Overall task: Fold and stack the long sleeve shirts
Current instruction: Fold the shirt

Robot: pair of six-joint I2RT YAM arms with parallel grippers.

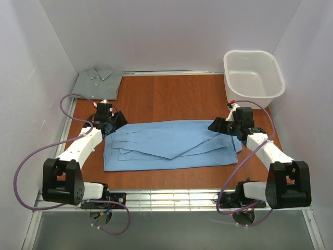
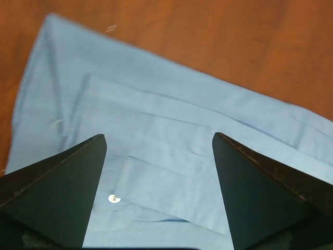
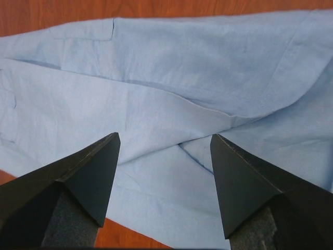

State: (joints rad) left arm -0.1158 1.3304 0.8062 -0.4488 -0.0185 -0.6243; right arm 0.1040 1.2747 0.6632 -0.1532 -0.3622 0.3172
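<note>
Lying flat across the middle of the wooden table (image 1: 166, 99): one sky-blue shirt (image 1: 171, 146), spread wide from left to right, with its sleeves folded in over the body in overlapping layers.

Second shirt, grey-green (image 1: 98, 82): folded into a neat rectangle, collar up, at the far left corner of the table, well apart from the blue one.

White plastic basket (image 1: 250, 96): far right corner, upright, nothing visible inside.

Left gripper (image 1: 115, 122): at the blue shirt's upper left corner. In the left wrist view the jaws stand apart above the cloth with nothing between them (image 2: 158, 136); folded pleats and one small white button (image 2: 114, 198) show below.

Right gripper (image 1: 217, 125): at the shirt's upper right edge. In the right wrist view the jaws are likewise spread, gripping nothing (image 3: 165, 135), over the spot where two sleeve layers cross. Whether either set of fingertips touches the fabric cannot be told.
</note>
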